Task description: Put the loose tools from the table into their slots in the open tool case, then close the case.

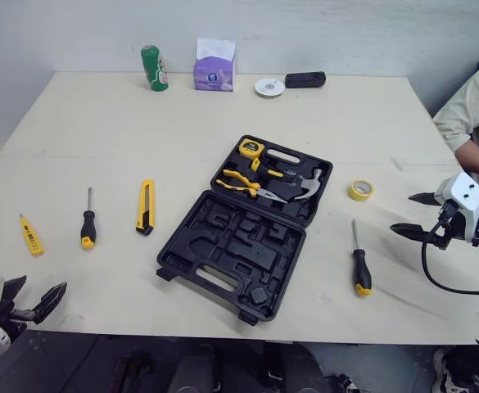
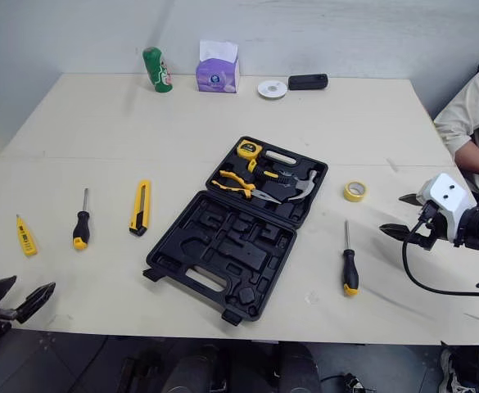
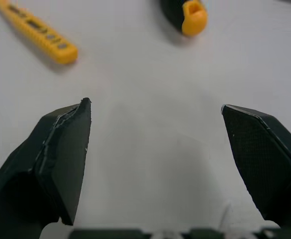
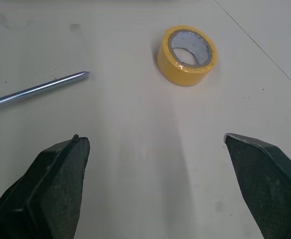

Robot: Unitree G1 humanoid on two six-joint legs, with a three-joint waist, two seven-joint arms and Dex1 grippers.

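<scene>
Counting what lies loose on the table (image 1: 100, 123), you have five pieces: two screwdrivers, one yellow utility knife (image 1: 145, 206), one yellow tester pen (image 1: 31, 235) and one roll of yellow tape (image 1: 359, 190). The left screwdriver (image 1: 88, 221) lies between the tester pen and the knife. The right screwdriver (image 1: 359, 264) lies on the other side of the tool case (image 1: 231, 246), with the tape roll just beyond its tip.

The case sits open and flat at the middle of the table. Its far half holds one tape measure (image 1: 250, 149), one pair of yellow-handled pliers (image 1: 241, 182) and one hammer (image 1: 309, 185); the other small pieces there you cannot tell apart. The slots in its near half are bare.

Your left gripper (image 1: 41, 286) hovers at the near left edge of the table, spread wide and holding nothing, with the tester pen and the left screwdriver's handle ahead of it. Your right gripper (image 1: 401, 213) hangs over the right side, equally wide and empty, facing the tape roll and the right screwdriver's tip.

Along the far edge stand four things: one green can (image 1: 154, 68), one purple tissue box (image 1: 214, 65), one white disc (image 1: 269, 87) and one black device (image 1: 305, 79). One person (image 1: 476, 115) sits at the right.
</scene>
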